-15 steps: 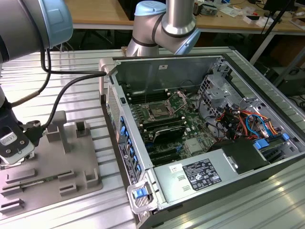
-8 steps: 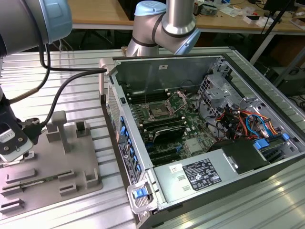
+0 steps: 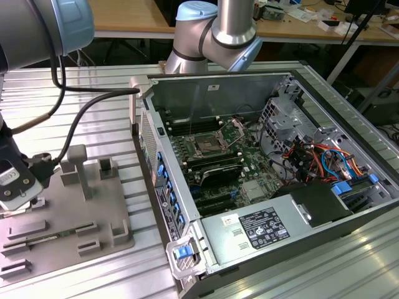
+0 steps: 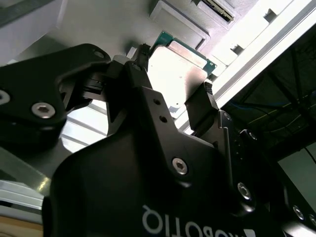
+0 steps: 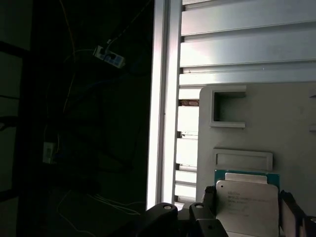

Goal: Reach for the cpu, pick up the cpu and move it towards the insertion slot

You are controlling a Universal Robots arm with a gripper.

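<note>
The cpu [image 4: 180, 74] [image 5: 247, 205] is a flat square chip with a silvery top and a thin green rim. It lies on the grey fixture tray [image 3: 106, 205] at the exterior view's left. In both wrist views my gripper [image 4: 175, 71] [image 5: 248, 195] straddles the chip, with one black finger against each of two opposite edges, shut on it. In the exterior view the gripper [image 3: 15, 187] sits low over the tray's left part. The insertion slot [image 3: 206, 146], a shiny metal frame with a dark centre, lies on the motherboard inside the open computer case.
The open computer case [image 3: 262, 162] lies on the ribbed aluminium table [image 3: 93, 87], to the exterior view's right of the tray. Its tall side wall [image 3: 149, 143] stands between tray and motherboard. Raised grey blocks [image 3: 78, 165] rise from the tray. A black cable [image 3: 75, 124] hangs from the arm.
</note>
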